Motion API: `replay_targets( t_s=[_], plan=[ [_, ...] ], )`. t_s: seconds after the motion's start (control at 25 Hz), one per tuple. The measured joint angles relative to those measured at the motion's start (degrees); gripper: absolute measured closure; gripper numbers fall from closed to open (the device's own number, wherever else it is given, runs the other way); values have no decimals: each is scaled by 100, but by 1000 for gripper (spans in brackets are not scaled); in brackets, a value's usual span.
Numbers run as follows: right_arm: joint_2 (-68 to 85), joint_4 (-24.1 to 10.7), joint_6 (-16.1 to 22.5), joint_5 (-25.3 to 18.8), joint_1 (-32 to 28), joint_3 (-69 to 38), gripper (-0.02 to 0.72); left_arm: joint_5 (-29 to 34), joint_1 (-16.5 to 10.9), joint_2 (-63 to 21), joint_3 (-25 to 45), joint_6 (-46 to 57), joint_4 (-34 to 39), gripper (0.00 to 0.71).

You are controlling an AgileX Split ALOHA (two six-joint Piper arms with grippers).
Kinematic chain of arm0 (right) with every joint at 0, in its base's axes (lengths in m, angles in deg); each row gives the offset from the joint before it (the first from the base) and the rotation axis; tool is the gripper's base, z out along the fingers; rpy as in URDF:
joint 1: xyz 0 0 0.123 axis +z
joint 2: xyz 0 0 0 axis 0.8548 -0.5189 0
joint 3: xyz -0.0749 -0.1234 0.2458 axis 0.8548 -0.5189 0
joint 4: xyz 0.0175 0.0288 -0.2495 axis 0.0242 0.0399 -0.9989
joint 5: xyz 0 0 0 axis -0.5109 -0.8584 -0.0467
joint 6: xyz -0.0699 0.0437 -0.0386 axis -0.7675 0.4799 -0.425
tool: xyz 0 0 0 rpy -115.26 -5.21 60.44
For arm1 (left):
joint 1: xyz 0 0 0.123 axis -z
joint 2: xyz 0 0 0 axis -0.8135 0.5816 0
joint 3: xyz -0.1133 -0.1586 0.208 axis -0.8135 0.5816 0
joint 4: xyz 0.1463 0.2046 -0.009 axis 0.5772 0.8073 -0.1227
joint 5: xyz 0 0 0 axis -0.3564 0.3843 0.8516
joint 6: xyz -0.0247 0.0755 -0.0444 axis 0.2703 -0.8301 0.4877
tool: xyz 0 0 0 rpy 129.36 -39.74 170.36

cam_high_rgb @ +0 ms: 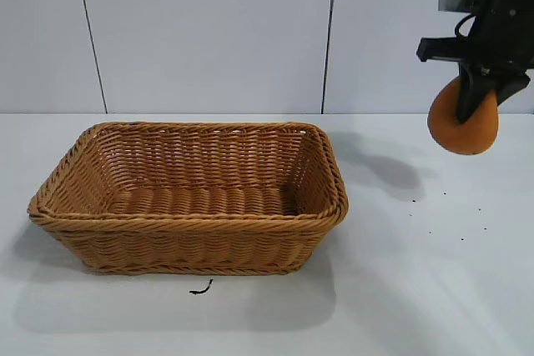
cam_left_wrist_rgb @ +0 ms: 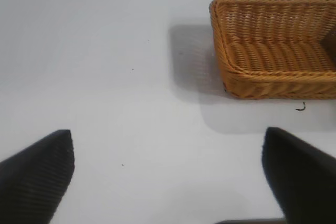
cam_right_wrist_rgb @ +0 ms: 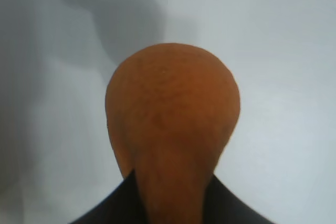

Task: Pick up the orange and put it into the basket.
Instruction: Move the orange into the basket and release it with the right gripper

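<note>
The orange (cam_high_rgb: 464, 128) hangs in the air at the far right, well above the table, with my right gripper (cam_high_rgb: 481, 93) shut on its narrowed top. In the right wrist view the orange (cam_right_wrist_rgb: 173, 124) fills the middle, its broad base pointing away, and the black fingers (cam_right_wrist_rgb: 113, 205) press its neck from both sides. The woven basket (cam_high_rgb: 67, 174) stands on the table left of centre and holds nothing. My left gripper (cam_left_wrist_rgb: 168, 174) is open over bare table, with the basket (cam_left_wrist_rgb: 231, 72) off to one side of it.
A small black scrap (cam_high_rgb: 201, 289) lies just in front of the basket. Dark specks (cam_high_rgb: 461, 221) dot the white table at the right. A panelled white wall closes the back.
</note>
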Motion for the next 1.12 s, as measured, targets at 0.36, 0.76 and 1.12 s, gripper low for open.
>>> replay_targets(
  t_s=[0.36, 0.76, 1.12],
  plan=[
    [0, -24, -80, -664, 254, 922, 650, 0, 0, 0, 0, 0, 0, 14],
    [0, -7, -83, -683, 1777, 981, 650, 0, 0, 0, 0, 0, 0, 14],
    [-208, -1, 0, -391, 3083, 986, 650, 0, 0, 0, 0, 0, 0, 14]
  ],
)
